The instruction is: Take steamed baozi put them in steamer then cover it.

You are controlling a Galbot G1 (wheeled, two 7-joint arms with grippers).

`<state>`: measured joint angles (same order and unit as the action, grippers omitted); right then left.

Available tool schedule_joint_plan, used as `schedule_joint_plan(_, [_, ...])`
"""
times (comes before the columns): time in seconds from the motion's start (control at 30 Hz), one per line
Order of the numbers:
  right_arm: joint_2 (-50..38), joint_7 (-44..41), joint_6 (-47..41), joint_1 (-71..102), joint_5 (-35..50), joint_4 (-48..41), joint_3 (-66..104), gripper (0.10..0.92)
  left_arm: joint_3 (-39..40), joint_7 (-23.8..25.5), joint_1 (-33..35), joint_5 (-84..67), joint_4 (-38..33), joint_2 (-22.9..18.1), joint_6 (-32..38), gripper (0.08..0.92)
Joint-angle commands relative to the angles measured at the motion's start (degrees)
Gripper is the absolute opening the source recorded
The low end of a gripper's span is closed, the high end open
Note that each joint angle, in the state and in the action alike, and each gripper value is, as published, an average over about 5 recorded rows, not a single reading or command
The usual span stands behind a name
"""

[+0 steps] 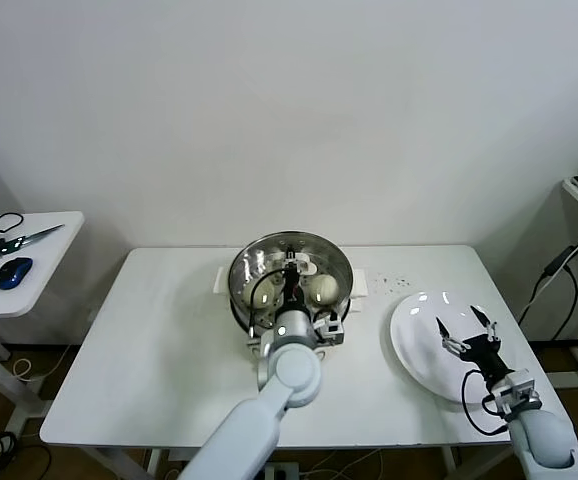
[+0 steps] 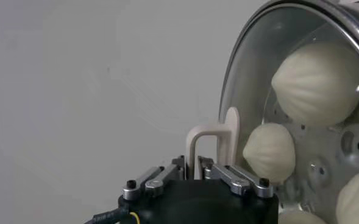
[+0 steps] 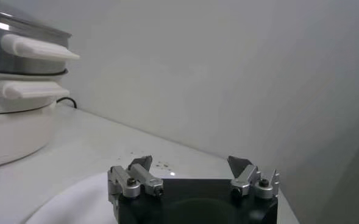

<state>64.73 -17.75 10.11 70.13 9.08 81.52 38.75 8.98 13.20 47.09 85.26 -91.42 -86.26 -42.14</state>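
The covering step is in hand. The glass lid is seated on the steamer at the table's centre, the baozi visible beneath it. The lid's white handle sits between the left gripper jaws; whether it is pinched cannot be told. The right gripper hangs spread over the empty plate at the right. Next, release and a level retreat clear of the handle are called for.

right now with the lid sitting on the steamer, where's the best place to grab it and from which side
Take the glass lid by its white handle, the upright arch at its centre, coming in level from the side. The arch stands proud of the smooth dome, so fingers can close across it, while the rim lies flat on the steamer with no edge to catch. The left claw already sits at that handle.
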Motion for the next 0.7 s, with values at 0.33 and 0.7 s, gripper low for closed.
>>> schedule_joint_plan(0.33, [-0.4, -1.1, -6.3, -0.3, 0.9, 2.5, -0.2, 0.823, 0.4, 3.4, 3.9, -2.3, -14.0, 5.8, -2.8, 0.56])
schedule_joint_plan(0.7, [-0.1, -0.2, -8.1, -0.7, 2.3, 3.4, -0.7, 0.823, -5.4, 0.7, 13.5, -8.5, -26.4, 10.7, -0.4, 0.816])
